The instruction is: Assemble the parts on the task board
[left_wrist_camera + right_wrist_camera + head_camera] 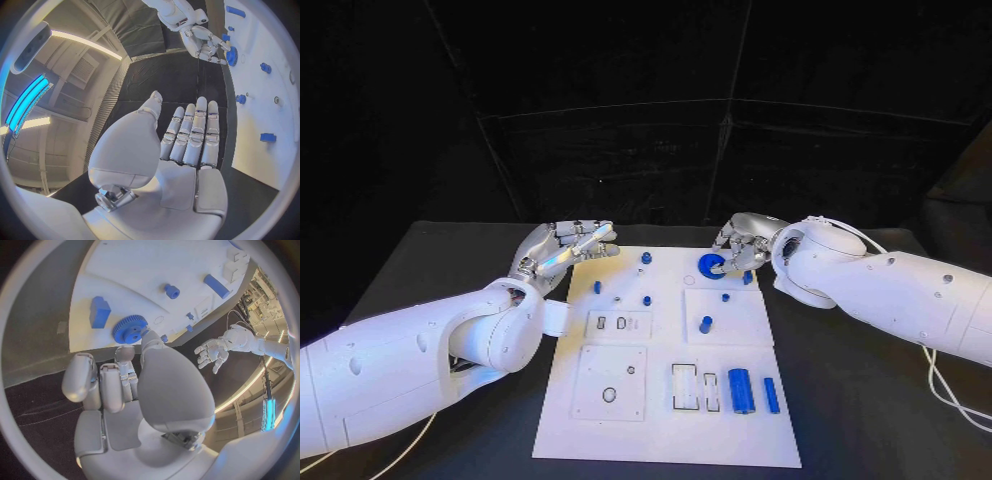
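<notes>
Right hand (pixel 737 243) fingertips touching the blue gear (pixel 711 265) at the task board (pixel 661 420) far edge, grip uncertain; left hand (pixel 561 248) released, flat, well apart beside the board.

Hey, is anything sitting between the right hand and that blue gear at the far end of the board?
Nothing visible. The right hand is right at the blue gear, fingers reaching its edge, with a small blue part standing beside it.

Black desk (pixel 444 260) before me, black curtain (pixel 646 100) hung behind it. Overhead, a ceiling light strip (pixel 87 42) glows pale.
</notes>
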You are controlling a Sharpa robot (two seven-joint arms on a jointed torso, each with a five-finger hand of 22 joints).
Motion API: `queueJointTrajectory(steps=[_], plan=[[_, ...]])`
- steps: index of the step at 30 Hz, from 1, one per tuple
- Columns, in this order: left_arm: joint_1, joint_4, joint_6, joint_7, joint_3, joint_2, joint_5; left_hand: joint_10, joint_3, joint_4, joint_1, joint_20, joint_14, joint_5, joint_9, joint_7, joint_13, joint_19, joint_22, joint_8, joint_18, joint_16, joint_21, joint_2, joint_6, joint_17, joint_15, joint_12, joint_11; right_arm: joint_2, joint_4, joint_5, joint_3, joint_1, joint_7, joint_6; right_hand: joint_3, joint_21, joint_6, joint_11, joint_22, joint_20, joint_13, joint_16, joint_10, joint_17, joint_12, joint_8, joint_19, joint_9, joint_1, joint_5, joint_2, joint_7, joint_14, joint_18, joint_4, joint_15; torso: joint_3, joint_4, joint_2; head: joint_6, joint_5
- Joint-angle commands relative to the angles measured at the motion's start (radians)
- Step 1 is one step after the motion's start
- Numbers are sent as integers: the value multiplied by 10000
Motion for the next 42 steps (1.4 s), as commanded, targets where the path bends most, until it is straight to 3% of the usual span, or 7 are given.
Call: queueJointTrajectory(steps=[1,13,21,24,27,31,42], plan=[[15,-1,105,32,9,19,0,20,11,-47,-14,12,41,23,-3,100,-2,59,-9,-55,62,-70,-56,103,69,-9,0,-35,-41,36,-46,5,3,11,129,238,35,42,81,13,19,13,53,59,93,27,101,47,57,15,79,60,53,-26,473,-83,-38,-8,-2,2,1,-17,-11],[14,-49,86,42,8,49,0,34,-34,-51,-67,9,59,17,-5,105,-4,75,-19,-73,63,-83,-62,92,79,-13,-4,-48,-42,111,-127,-282,0,-38,155,484,73,80,121,-6,82,4,346,106,159,125,350,98,73,13,225,58,102,-44,486,-94,-173,-22,-3,3,-1,-45,0],[14,-60,87,33,8,53,0,36,-43,-51,-78,8,62,17,-5,104,-4,78,-22,-77,63,-86,-63,91,80,-14,-5,-50,-42,131,-148,-472,0,-49,181,448,325,160,323,-51,215,-23,873,187,314,298,793,239,112,31,610,-25,366,-85,508,-117,-512,-57,-3,2,1,-53,-4],[13,-64,86,27,8,53,0,38,-52,-52,-88,7,65,17,-6,104,-4,81,-24,-80,63,-88,-64,90,82,-15,-5,-53,-42,139,-124,-600,-1,-60,263,168,576,219,661,-105,320,-51,1260,236,479,414,1135,408,150,79,856,-117,553,-130,524,-133,-714,-96,-2,2,1,-53,-1],[13,-67,84,24,8,51,0,38,-52,-52,-88,7,65,17,-6,104,-4,81,-24,-80,63,-88,-64,90,82,-15,-5,-53,-42,142,-89,-804,-1,-76,370,-194,938,295,1006,-164,454,-103,1765,295,713,552,1587,524,201,97,1080,-483,732,-192,544,-157,-944,-148,-2,3,1,-60,-11],[13,-68,85,22,8,48,0,38,-52,-52,-88,7,65,17,-6,104,-4,81,-24,-80,63,-88,-64,90,82,-15,-5,-53,-42,140,-6,-1095,-1,-99,558,-772,1318,393,1362,-235,639,-153,2286,374,962,752,2056,591,270,105,1197,-609,833,-275,573,-191,-1140,-204,-6,7,1,-65,-8],[13,-48,67,20,8,27,0,40,-57,-58,-91,7,69,17,-6,103,-5,84,-27,-85,62,-92,-67,93,84,-16,-6,-57,-42,110,349,-1367,1,-137,718,-1193,1753,506,1651,-268,838,-192,2632,439,1103,907,2283,336,336,0,461,-448,590,-324,589,-229,-1086,-234,-6,-4,-5,-51,12]])
